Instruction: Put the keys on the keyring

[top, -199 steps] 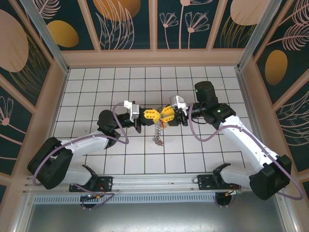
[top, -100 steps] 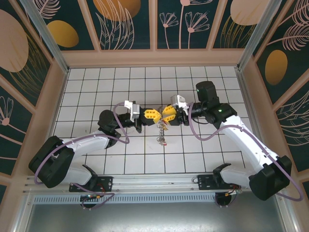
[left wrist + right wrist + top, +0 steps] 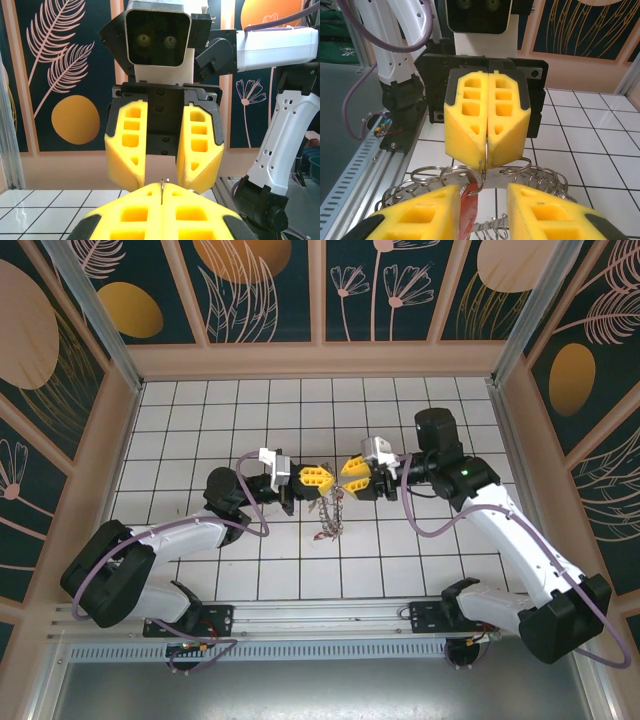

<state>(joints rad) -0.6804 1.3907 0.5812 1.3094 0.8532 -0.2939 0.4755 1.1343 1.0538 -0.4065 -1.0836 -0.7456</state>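
While my left tool [image 3: 487, 159] is clenched on the keyring's top wire, the keyring [image 3: 536, 176] hangs beneath that tool, over the tiled surface [image 3: 200, 410]. My right tool [image 3: 492, 212] faces the left tool, released, fingers apart, with a red-headed key [image 3: 468, 210] beside one finger.

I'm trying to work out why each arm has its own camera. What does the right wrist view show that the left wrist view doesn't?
Right wrist view: the metal ring with its bunch of small loops, a red key head just below, and the left pincer shut, face-on. Left wrist view: the right pincer face-on, open. Both: yellow fingers, white floor tiles, and a thin wire nipped in the left pincer.
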